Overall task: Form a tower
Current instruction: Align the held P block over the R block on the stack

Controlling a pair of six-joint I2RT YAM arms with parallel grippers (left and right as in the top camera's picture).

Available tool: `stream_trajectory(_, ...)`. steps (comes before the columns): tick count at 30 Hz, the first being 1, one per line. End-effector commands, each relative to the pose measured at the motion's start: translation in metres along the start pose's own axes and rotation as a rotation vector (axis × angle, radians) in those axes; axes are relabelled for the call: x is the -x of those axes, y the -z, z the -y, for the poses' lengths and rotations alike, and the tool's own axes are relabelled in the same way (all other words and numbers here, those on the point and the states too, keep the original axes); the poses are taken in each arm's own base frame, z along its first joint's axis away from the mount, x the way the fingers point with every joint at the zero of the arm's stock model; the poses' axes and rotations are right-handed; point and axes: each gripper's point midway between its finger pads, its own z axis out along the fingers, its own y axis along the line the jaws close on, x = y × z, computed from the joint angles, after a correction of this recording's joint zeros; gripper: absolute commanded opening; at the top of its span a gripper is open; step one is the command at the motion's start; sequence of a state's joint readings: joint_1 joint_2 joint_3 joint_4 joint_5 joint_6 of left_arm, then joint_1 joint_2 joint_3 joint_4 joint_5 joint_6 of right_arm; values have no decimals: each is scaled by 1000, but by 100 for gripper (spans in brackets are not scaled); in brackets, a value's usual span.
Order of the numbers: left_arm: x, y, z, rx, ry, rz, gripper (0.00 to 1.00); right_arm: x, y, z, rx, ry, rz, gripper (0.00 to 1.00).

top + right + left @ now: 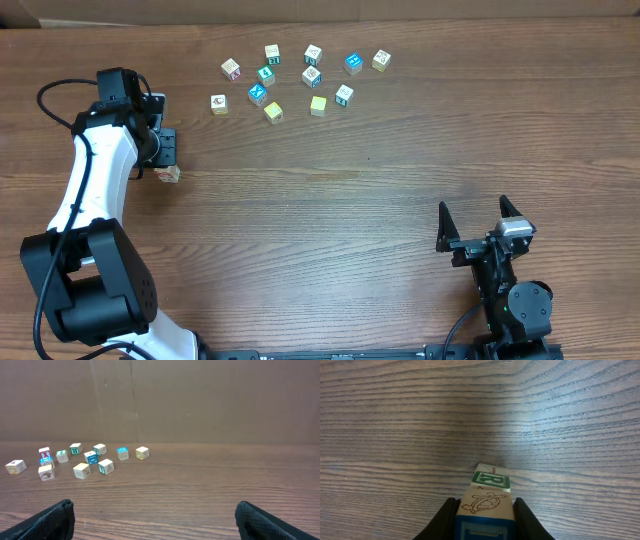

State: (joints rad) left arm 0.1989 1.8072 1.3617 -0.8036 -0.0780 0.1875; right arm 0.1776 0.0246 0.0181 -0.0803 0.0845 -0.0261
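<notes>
A: Where is the tower (491, 481) sitting?
B: Left of the loose cubes (311, 76), slightly toward the robot's side; the left pincer (484, 512) is pinching its top cubes.
A: Is it touching the tabletop (380, 180)?
B: I cannot tell. The right pincer (473, 206) is hanging spread wide, well right of the loose cubes.

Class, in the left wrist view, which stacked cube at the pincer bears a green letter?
The R cube, third from the camera: the turtle cube before it is drawn in brown, the nearest cube is blue-edged.
</notes>
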Motion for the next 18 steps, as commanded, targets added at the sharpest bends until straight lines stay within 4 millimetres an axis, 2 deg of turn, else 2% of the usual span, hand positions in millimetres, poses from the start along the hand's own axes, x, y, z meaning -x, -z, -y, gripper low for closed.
stream_trajectory(1,-5,-8,3,-23,-4,-22,11,-4,-1,1,-3,2,-5,100)
stream_trajectory(18,-5,-8,3,-22,15,-20,12,-4,-1,1,-3,2,-5,100)
